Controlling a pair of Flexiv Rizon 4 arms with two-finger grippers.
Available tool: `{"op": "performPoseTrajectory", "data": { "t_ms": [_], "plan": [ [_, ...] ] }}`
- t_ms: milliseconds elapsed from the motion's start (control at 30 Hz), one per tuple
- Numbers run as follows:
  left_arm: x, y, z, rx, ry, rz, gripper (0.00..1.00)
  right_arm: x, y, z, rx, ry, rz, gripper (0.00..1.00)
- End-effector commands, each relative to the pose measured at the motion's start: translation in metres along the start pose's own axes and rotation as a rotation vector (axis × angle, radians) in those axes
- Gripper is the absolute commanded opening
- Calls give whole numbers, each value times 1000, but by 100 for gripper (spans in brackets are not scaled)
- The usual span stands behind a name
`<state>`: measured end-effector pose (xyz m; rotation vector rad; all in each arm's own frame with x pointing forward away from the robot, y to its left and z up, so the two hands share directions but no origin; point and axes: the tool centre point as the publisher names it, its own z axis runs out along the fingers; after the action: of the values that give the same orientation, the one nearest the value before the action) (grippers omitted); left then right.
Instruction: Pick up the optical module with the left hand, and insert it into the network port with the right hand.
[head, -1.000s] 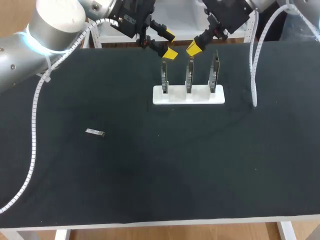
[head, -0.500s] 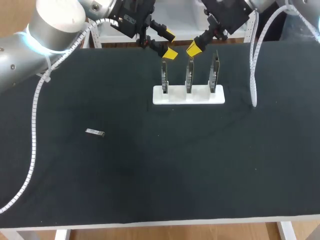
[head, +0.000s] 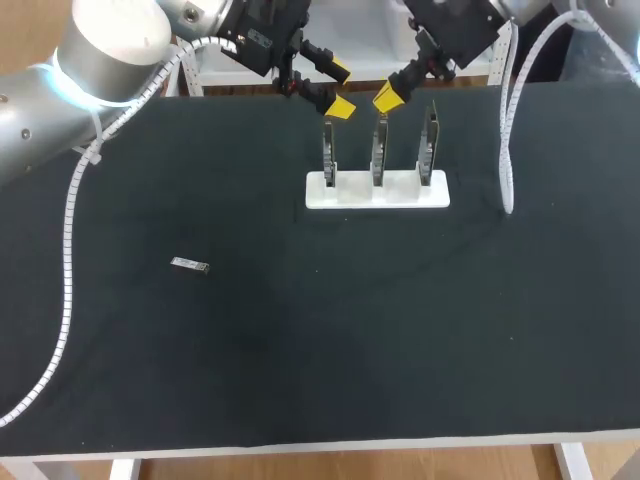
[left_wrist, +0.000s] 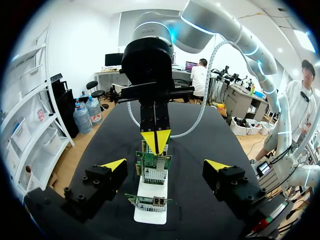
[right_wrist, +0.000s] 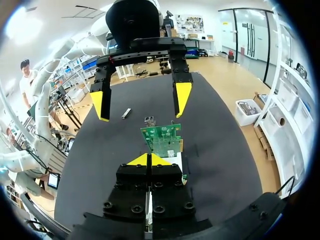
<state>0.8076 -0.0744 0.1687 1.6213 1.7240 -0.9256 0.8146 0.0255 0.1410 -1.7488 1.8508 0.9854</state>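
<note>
Left end effector (head: 339, 88) spread wide, right end effector (head: 388, 97) tips together, both above port cards (head: 378, 152) near far edge. Optical module (head: 189, 265) well apart, toward tabletop's left edge.

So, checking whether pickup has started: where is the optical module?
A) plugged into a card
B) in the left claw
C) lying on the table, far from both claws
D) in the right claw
C: the optical module lies alone on the table, while the left claw and right claw hover by the white stand.
</note>
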Motion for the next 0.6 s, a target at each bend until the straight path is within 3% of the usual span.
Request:
{"op": "performPoseTrajectory", "data": {
  "t_ms": [33,600],
  "plan": [
    [0,0,0,-1,1,1,100,1,-8,1,-80,-2,-2,0],
    [0,0,0,-1,1,1,100,-21,0,-27,-53,-104,-34,0]
  ]
}}
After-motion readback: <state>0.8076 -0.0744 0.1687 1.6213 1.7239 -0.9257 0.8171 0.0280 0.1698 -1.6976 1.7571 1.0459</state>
